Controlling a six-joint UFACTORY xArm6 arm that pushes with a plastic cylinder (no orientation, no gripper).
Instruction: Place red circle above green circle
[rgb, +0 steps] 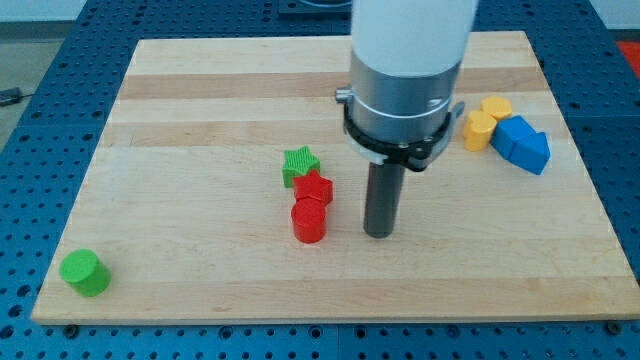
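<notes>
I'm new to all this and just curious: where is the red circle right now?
The red circle sits near the board's middle, touching the red star just above it, with my tip close on its right. The green circle is far off at bottom left.

Red circle (309, 222) and star (315, 187), green circle (84, 273) and star (299, 163), two yellow blocks (485, 121), seemingly two blue (523, 143)

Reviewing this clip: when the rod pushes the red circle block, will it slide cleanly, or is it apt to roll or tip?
The red circle stands on its flat end, squat, so it probably slides rather than rolls or tips. It touches the red star, which may drag along or deflect it. My tip sits just to its right in the view, so a leftward push looks feasible.
</notes>
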